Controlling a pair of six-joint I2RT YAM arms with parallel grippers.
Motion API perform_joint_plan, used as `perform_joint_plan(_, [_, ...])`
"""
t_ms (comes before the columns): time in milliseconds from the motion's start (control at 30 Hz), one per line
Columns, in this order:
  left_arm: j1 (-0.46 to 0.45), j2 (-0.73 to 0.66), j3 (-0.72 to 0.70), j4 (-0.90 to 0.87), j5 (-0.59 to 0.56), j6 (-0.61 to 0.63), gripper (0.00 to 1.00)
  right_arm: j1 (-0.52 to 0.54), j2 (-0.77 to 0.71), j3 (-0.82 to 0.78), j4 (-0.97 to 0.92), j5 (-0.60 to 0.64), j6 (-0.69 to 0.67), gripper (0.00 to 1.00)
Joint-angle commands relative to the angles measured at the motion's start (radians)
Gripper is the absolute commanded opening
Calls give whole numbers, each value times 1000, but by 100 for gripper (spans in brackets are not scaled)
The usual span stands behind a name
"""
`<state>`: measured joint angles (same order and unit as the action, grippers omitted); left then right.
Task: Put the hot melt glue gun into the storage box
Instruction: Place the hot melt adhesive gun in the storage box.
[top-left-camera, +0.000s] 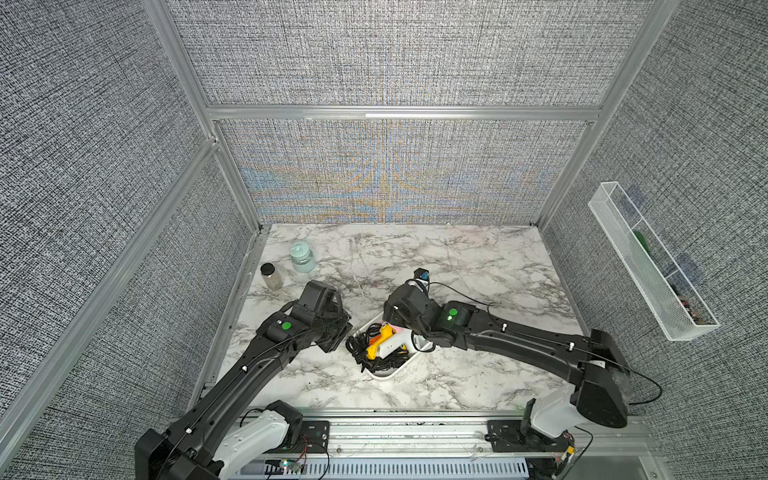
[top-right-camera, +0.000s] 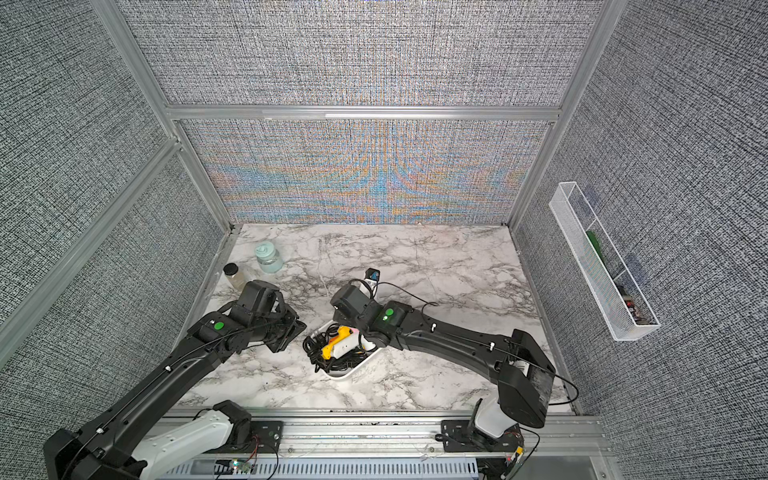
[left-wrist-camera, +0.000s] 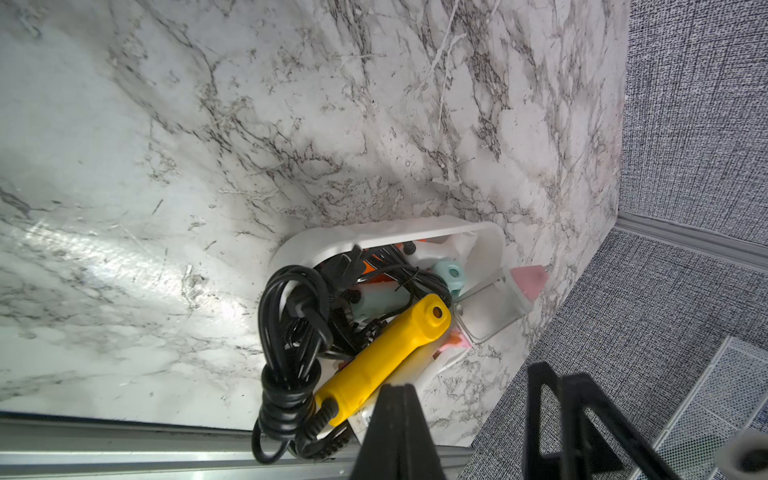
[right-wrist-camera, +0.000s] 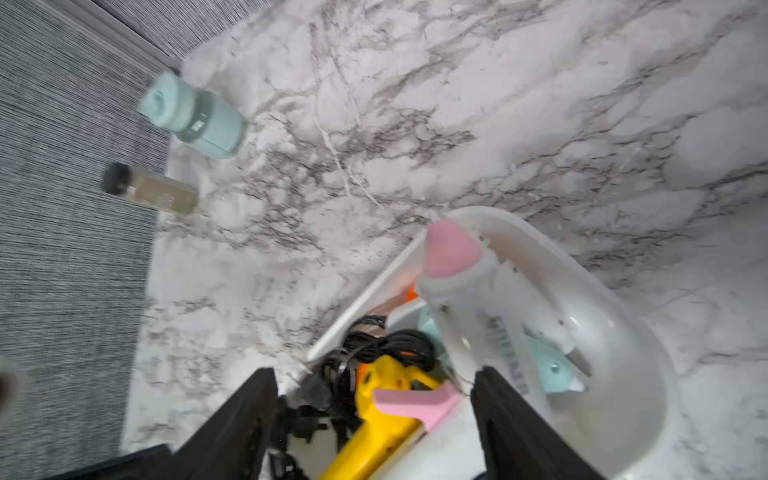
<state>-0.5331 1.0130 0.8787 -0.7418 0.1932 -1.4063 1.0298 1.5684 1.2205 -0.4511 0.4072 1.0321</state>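
Observation:
The white storage box sits on the marble table between my two arms. Inside it, a white glue gun with a pink nozzle lies on top of a yellow glue gun, a mint one and tangled black cords. My right gripper hangs open just above the box, its fingers clear on either side of the white gun's pink trigger. My left gripper is shut and empty beside the box's left end.
A mint-lidded jar and a small black-capped jar stand at the table's far left. A long white wire-mesh tray hangs on the right wall. Black cords spill over the box's left rim.

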Motion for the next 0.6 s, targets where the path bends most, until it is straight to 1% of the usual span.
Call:
perform_joint_plan(0, [1,3,12,-4,12,23,0,-11,16,-16,-54,-5,-158,83])
perform_joint_plan(133, [2,7,14,-5,12,26,0,-26,36,-16,-50,-12,-287,85])
perform_joint_plan(233, [2,16,17,-5,18,27,0,-57,57,-14,-25,-43,-379,85])
perform_joint_plan(300, [2,19,17,-4,23,27,0,-81,83,-12,-13,-71,-421,85])
perform_joint_plan(400, [2,21,19,-5,25,27,0,-113,120,-9,3,-81,-479,85])
perform_joint_plan(467, [3,17,16,-5,23,27,0,-126,141,-1,28,-100,-522,83])
perform_joint_plan(567, [2,18,13,-5,21,27,0,-135,187,34,41,-125,-577,78])
